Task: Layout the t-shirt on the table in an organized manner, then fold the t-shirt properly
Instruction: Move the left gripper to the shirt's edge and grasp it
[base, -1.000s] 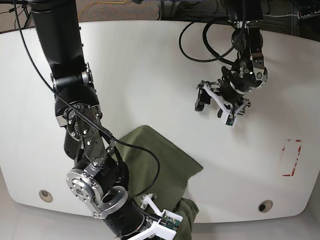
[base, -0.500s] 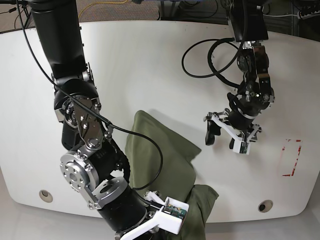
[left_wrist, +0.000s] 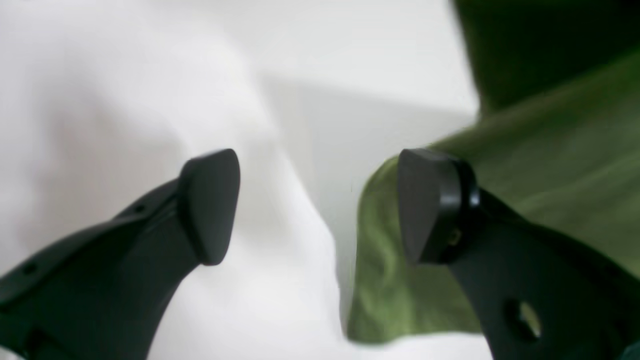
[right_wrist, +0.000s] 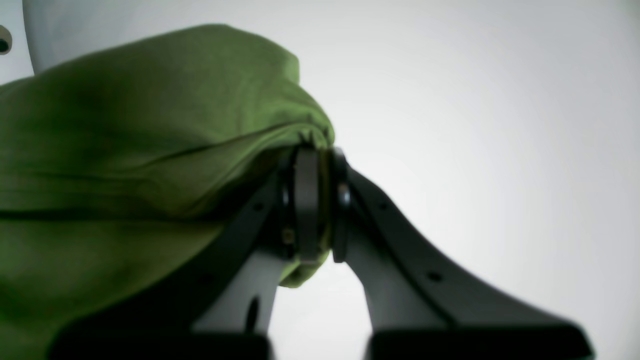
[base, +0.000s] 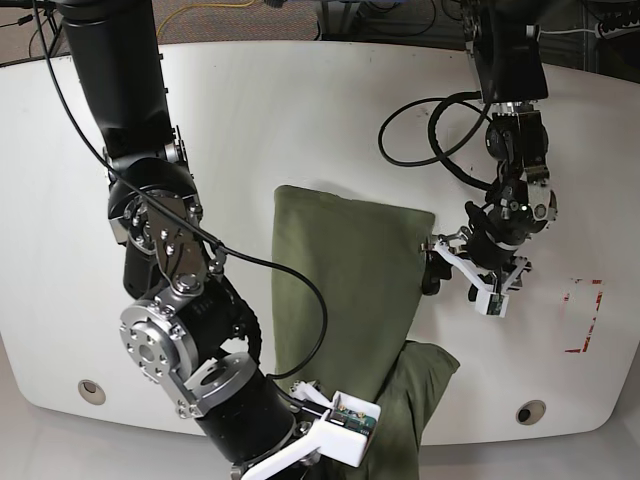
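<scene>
The olive-green t-shirt (base: 345, 280) hangs from my raised right gripper over the white table (base: 300, 120), its upper part spread broad. My right gripper (right_wrist: 314, 200) is shut on a fold of the t-shirt (right_wrist: 125, 150); in the base view it sits at the bottom of the picture, mostly hidden behind its camera mount (base: 345, 425). My left gripper (base: 457, 280) hovers open just right of the cloth's upper right corner. In the left wrist view the left gripper (left_wrist: 320, 205) is wide apart, one fingertip (left_wrist: 430, 205) overlapping the t-shirt's (left_wrist: 540, 165) edge, nothing between them.
A red-and-white tape rectangle (base: 583, 315) marks the table at the right. Two grommet holes (base: 92, 390) (base: 530, 412) sit near the front edge. A black cable loop (base: 430, 130) hangs by the left arm. My right arm (base: 150, 230) fills the table's left side.
The t-shirt was already hanging from my right gripper and has spread into a broader panel reaching farther back. My left gripper has come across to the cloth's right edge, still open.
</scene>
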